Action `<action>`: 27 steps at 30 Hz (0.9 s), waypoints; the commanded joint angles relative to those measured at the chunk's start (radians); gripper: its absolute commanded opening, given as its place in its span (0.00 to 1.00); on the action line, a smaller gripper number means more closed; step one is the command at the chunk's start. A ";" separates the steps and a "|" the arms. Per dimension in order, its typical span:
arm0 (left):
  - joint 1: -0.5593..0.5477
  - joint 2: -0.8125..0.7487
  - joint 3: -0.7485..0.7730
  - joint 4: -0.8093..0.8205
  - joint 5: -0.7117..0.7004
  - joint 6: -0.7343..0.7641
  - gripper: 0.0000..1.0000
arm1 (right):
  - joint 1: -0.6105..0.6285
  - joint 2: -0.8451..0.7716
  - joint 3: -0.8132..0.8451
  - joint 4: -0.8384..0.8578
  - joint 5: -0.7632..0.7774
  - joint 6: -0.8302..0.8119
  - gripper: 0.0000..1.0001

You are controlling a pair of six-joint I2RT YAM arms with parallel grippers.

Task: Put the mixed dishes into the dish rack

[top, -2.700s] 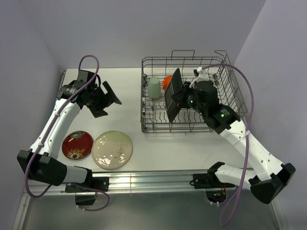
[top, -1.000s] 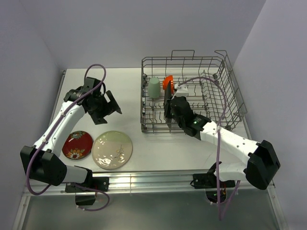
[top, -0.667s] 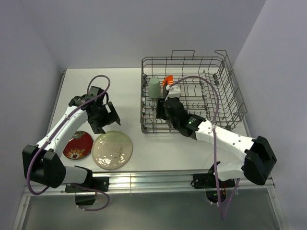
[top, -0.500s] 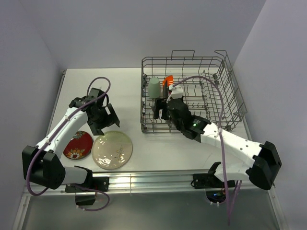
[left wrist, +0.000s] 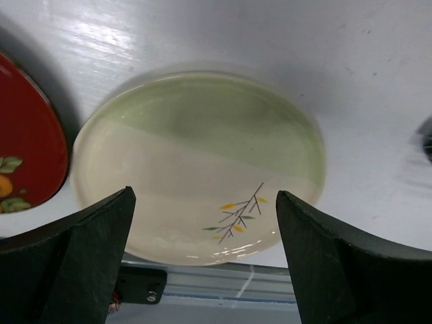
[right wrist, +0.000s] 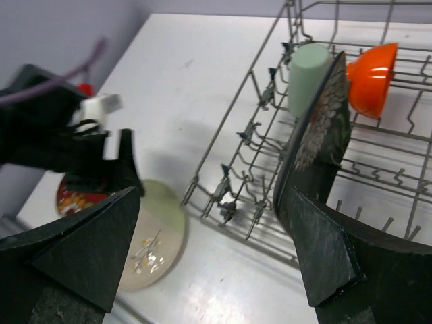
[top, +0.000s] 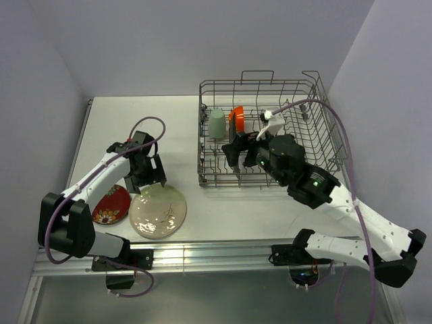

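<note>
White desk [top: 175, 121] between pale walls, bare surface between the arms. The left pincer [left wrist: 202, 202], jaws apart, points down over the cream plate [left wrist: 202, 148]; the red plate [left wrist: 27, 155] lies just outside its left finger. The right pincer [right wrist: 209, 196], jaws apart and empty, hangs over the dish rack [top: 324, 145]; the black plate [right wrist: 317, 135] stands among the tines by its right finger, with the green cup [right wrist: 307, 77] and orange bowl [right wrist: 371, 67] beyond.

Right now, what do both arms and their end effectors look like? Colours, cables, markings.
The left arm and right arm: white link shells, black joint housings. A purple cable loops along each. The right arm carries green lights on its black forearm section and a white connector block. The left end effector and right end effector: two broad matte black wedge-shaped fingers each.
</note>
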 commanded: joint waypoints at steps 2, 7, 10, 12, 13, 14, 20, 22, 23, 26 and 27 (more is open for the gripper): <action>0.012 0.006 -0.076 0.161 0.071 0.100 0.93 | 0.001 -0.075 0.039 -0.127 -0.150 0.006 0.96; 0.063 0.005 -0.094 0.132 -0.143 -0.056 0.93 | -0.001 -0.103 0.032 -0.212 -0.149 -0.001 0.96; 0.121 0.016 -0.090 0.120 -0.169 -0.114 0.92 | -0.001 -0.110 0.040 -0.242 -0.143 -0.017 0.96; 0.187 0.029 -0.091 0.117 -0.161 -0.151 0.91 | -0.001 -0.120 0.042 -0.249 -0.138 -0.029 0.96; 0.208 0.048 -0.090 0.114 -0.152 -0.157 0.91 | -0.001 -0.123 0.042 -0.251 -0.137 -0.033 0.96; 0.224 0.055 -0.091 0.117 -0.149 -0.162 0.90 | -0.001 -0.123 0.045 -0.255 -0.135 -0.044 0.96; 0.279 0.137 -0.056 0.098 -0.185 -0.167 0.88 | -0.009 -0.144 0.046 -0.268 -0.133 -0.072 0.96; 0.285 0.152 -0.057 0.097 -0.187 -0.167 0.88 | -0.012 -0.153 0.036 -0.266 -0.132 -0.072 0.96; 0.290 0.157 -0.059 0.094 -0.198 -0.170 0.87 | -0.013 -0.159 0.029 -0.265 -0.133 -0.073 0.96; 0.310 0.177 -0.065 0.095 -0.211 -0.164 0.87 | -0.021 -0.170 0.014 -0.259 -0.127 -0.075 0.96; 0.319 0.183 -0.065 0.095 -0.219 -0.161 0.86 | -0.021 -0.173 0.010 -0.257 -0.127 -0.076 0.96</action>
